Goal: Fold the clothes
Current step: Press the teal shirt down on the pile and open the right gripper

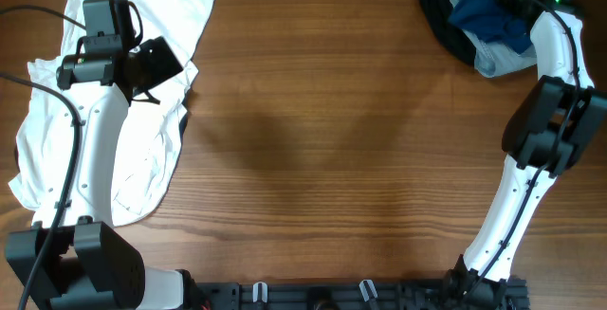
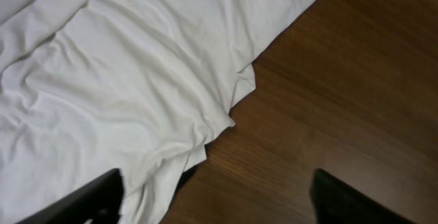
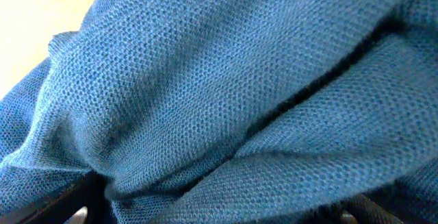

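Observation:
A white shirt (image 1: 123, 130) lies rumpled on the left of the wooden table (image 1: 332, 139). My left gripper (image 1: 159, 66) hovers over its right edge. In the left wrist view that gripper (image 2: 215, 207) stands open, with the shirt's hem (image 2: 205, 135) beside the left finger (image 2: 89, 200) and bare wood under the rest of the gap. A dark-blue garment (image 1: 493, 16) lies in a heap at the far right corner. My right gripper (image 3: 219, 216) is open and pushed down into the blue knit cloth (image 3: 226, 80), which fills the view and bulges between the fingers.
The heap at the back right also holds a black garment (image 1: 441, 11) and a pale grey piece (image 1: 498, 61). The right arm (image 1: 541, 130) rises along the right edge. Bare wood stretches across the middle of the table.

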You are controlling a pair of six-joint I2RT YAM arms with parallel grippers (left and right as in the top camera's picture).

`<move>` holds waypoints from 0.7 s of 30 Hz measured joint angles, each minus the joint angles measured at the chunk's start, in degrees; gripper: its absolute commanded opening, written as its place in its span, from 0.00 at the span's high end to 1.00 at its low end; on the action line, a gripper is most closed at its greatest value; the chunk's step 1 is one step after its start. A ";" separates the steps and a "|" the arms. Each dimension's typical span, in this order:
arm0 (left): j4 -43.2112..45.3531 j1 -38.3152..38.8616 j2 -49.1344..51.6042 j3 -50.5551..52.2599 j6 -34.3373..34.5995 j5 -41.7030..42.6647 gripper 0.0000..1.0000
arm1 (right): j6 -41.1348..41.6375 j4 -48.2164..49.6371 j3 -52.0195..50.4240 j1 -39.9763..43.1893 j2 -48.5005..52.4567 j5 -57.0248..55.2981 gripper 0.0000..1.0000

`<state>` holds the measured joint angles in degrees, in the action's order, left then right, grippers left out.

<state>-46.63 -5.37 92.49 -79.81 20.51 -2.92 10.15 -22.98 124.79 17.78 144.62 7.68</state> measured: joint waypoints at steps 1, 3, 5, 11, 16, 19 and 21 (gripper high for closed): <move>0.00 0.00 0.00 0.00 -0.24 -0.02 0.00 | 0.02 -0.70 -0.04 0.07 -0.50 0.28 0.00; -0.02 0.00 0.00 0.00 -0.13 -0.02 0.00 | 0.04 -2.23 -0.61 0.07 -2.27 0.85 0.00; -0.02 0.00 0.00 0.00 -0.13 -0.02 0.00 | 0.04 -4.96 -1.88 -0.04 -5.73 1.70 0.00; -0.04 0.00 0.00 0.00 -0.13 -0.02 0.00 | 0.26 -14.95 -2.71 -0.79 -26.34 4.63 0.00; 0.04 0.00 0.00 0.00 -0.13 0.00 0.00 | 0.22 -25.83 -2.40 -3.26 -43.10 9.92 0.00; 0.02 0.00 0.00 0.00 -0.13 -0.02 0.00 | -1.11 -31.06 -2.38 -5.51 -47.84 14.08 0.00; 0.17 0.00 0.00 0.00 -0.13 -0.02 0.00 | -1.84 -40.06 -2.27 -9.66 -52.94 16.39 0.00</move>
<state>-46.46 -5.37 92.49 -79.81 20.38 -2.94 8.32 -63.05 122.52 8.12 91.68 24.08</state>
